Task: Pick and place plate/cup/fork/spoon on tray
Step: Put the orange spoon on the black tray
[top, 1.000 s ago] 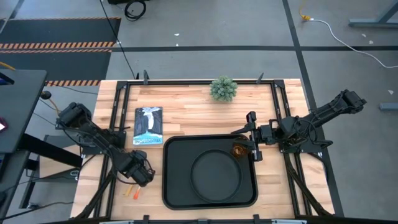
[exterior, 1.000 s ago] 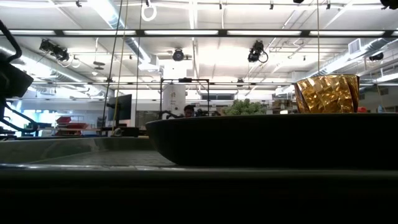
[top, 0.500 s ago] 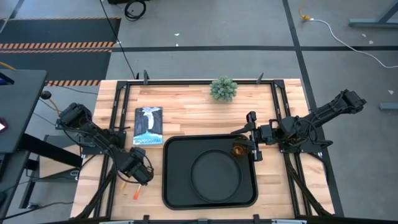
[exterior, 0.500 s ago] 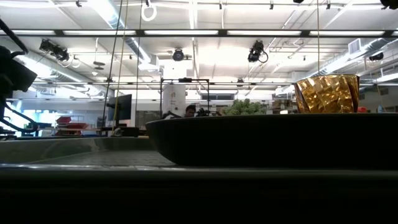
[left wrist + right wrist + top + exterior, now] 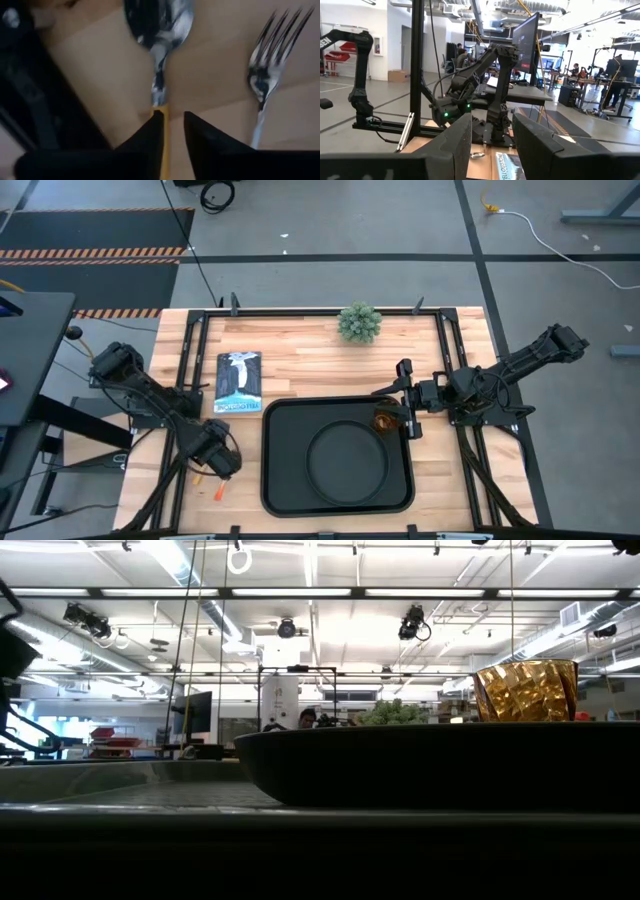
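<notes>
The left gripper (image 5: 170, 125) is lowered over the wooden table (image 5: 300, 360), to the left of the tray, its two dark fingers (image 5: 150, 131) set narrowly apart on either side of the yellow-orange handle of the small spoon with a shiny silver oval bowl (image 5: 159, 30); whether the handle is pinched cannot be told. Just beside the spoon the small fork with silver metal tines (image 5: 267, 65) is laid flat on the wood.

The right gripper (image 5: 404, 416) is held at the tray's far right corner, fingers apart, with nothing between them. Just beside it the small translucent amber-orange cup (image 5: 383, 421) stands upright inside the large black rectangular tray (image 5: 275, 480). The round matte black plate (image 5: 346, 459) is seated in the tray's middle.

A white-and-blue book (image 5: 239, 383) and a small green plant (image 5: 359, 323) lie farther back on the table.
</notes>
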`<act>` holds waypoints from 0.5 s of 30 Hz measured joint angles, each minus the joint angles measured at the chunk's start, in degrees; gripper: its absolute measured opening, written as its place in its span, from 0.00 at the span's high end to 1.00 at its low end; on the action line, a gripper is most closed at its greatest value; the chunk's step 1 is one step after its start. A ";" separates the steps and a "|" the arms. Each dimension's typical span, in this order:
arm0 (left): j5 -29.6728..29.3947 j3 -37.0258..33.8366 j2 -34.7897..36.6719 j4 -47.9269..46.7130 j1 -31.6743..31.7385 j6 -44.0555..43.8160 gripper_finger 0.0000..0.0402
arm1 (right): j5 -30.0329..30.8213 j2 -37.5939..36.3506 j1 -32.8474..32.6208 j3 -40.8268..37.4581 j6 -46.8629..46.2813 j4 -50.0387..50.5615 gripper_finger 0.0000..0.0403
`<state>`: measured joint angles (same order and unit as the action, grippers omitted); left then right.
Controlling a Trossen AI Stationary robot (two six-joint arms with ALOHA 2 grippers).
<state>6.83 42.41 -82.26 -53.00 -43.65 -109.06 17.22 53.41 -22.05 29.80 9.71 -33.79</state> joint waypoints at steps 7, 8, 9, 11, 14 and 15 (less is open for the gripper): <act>6.29 -0.74 0.94 1.03 -0.87 -2.34 0.59 | -0.01 -0.02 -0.01 0.00 0.43 -0.67 0.63; 7.46 -1.45 0.90 1.97 -0.55 -2.37 0.57 | -0.04 -0.02 0.01 0.00 0.44 -0.69 0.63; 8.14 -2.30 0.90 2.85 -0.14 -2.39 0.56 | -0.32 -0.02 0.01 0.00 0.48 -0.79 0.63; 9.25 -4.14 0.90 4.88 0.75 -2.30 0.54 | -0.59 -0.02 -0.01 0.00 0.53 -0.89 0.63; 10.68 -6.08 0.88 7.35 2.15 -1.02 0.54 | -0.62 -0.01 0.01 0.00 0.56 -0.89 0.63; 11.00 -6.65 0.88 7.90 2.66 -0.61 0.54 | -0.61 -0.02 0.00 0.00 0.59 -0.89 0.63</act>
<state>17.82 35.76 -81.38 -45.11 -40.99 -109.66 16.61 53.39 -22.05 29.80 10.30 -34.68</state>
